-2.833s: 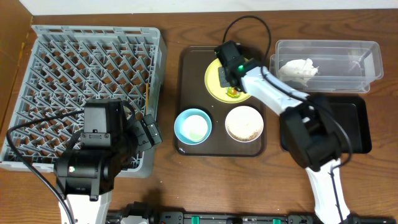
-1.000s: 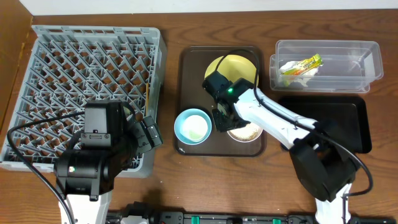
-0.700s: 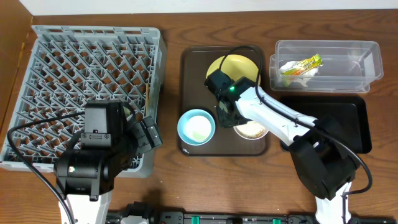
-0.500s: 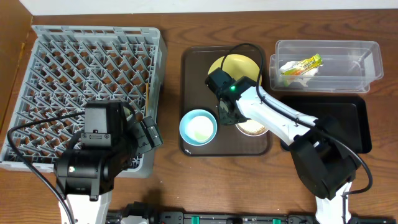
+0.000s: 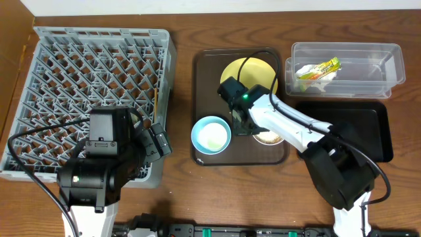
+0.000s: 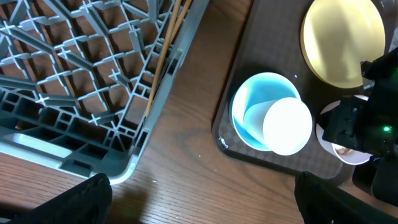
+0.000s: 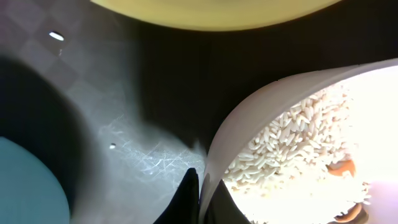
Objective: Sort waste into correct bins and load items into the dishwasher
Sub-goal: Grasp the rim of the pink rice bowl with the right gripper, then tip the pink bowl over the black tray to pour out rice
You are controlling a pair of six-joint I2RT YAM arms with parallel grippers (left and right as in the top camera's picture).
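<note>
My right gripper (image 5: 246, 126) is shut on the rim of the small white bowl (image 5: 268, 136), which holds beige rice grains (image 7: 292, 155); its fingertips (image 7: 189, 199) pinch the bowl's wall (image 7: 249, 134). The bowl sits on the dark brown serving tray (image 5: 205, 72) beside the light blue bowl (image 5: 211, 135) and the pale yellow plate (image 5: 253, 71). The wrapper (image 5: 318, 68) lies in the clear tub (image 5: 368, 59). The black tray (image 5: 371, 131) lies below the tub. The grey dish rack (image 5: 92, 85) is at left. My left gripper (image 6: 199, 205) is open above the table beside the rack; its view shows the blue bowl (image 6: 264, 118).
Wooden chopsticks (image 6: 165, 53) lie along the rack's right edge. The right arm's cable (image 5: 253, 52) loops over the yellow plate. The left arm's body (image 5: 102, 164) covers the rack's front right corner.
The right gripper has closed on the white bowl's left rim. The brown tray with its dishes has slid slightly right and toward the front. The left arm has not moved.
</note>
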